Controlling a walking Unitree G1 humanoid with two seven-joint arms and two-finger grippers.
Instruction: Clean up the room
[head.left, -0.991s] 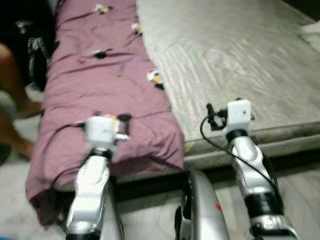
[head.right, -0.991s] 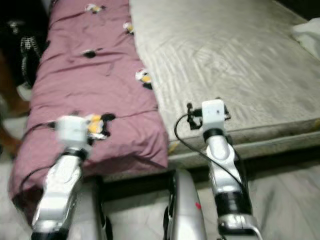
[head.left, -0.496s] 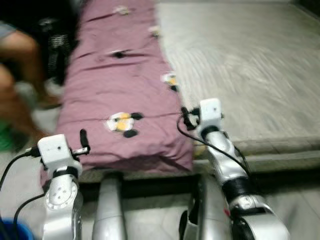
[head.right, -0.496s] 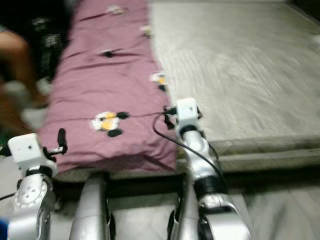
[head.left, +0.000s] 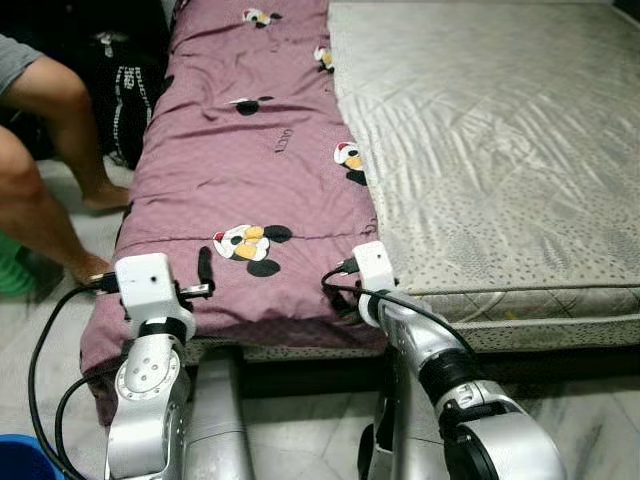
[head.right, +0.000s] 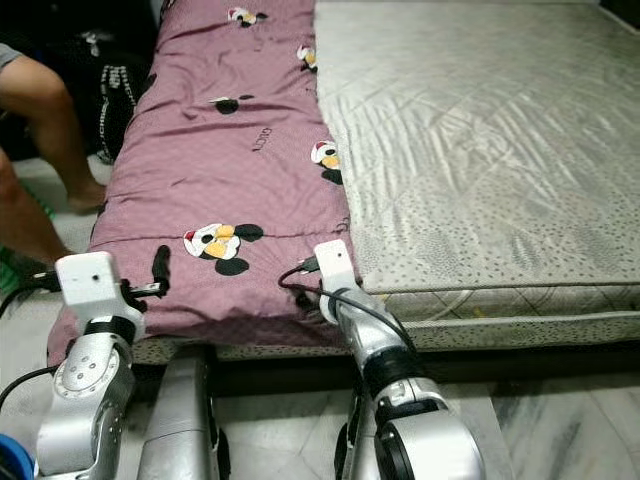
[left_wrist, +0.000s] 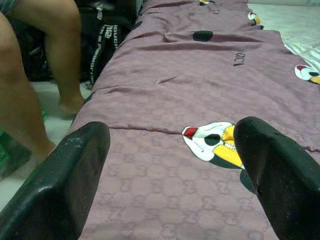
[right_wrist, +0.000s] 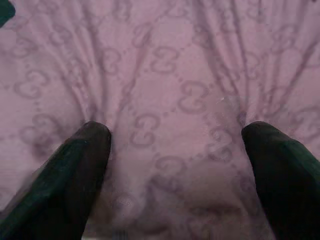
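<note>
Right wrist: claw (spread) against blanket

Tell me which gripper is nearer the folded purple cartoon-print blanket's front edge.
Right. The right gripper presses open into the folded purple cartoon-print blanket at its front right corner; the left gripper hovers open just off its front left corner.

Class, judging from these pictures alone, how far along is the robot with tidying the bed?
Done: the purple blanket already lies folded in a long strip along the mattress. In hand: the right hand, open, presses into the blanket's near end; the left hand, open, hovers at its near corner. Left: neither hand has gripped it yet, so the lift or next fold remains.
</note>
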